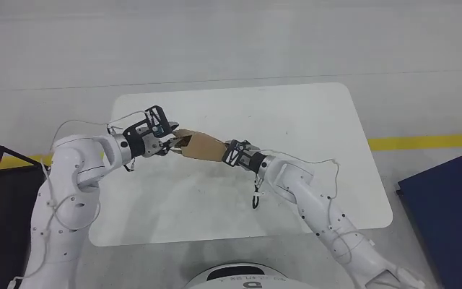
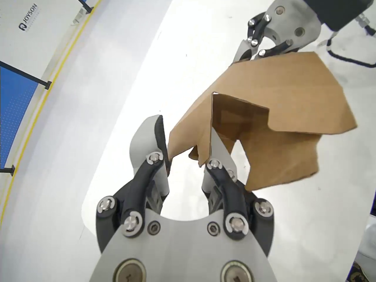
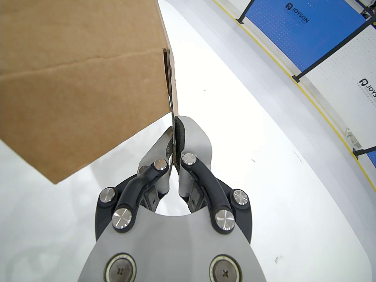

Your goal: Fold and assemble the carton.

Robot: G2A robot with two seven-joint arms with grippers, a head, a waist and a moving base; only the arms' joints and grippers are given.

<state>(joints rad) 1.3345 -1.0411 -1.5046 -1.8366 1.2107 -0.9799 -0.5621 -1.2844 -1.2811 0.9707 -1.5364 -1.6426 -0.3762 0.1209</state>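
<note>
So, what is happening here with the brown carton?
The robot holds the carton between its two arms, apparently lifted off the white table. The right gripper is shut on one edge of it. The left gripper is at the opposite end, open, with a loose flap between its fingers. The carton is partly opened out and its flaps are not yet folded shut.

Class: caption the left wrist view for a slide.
Open left gripper straddles a flap of the brown cardboard carton; right gripper pinches its far edge over the white table.
</note>
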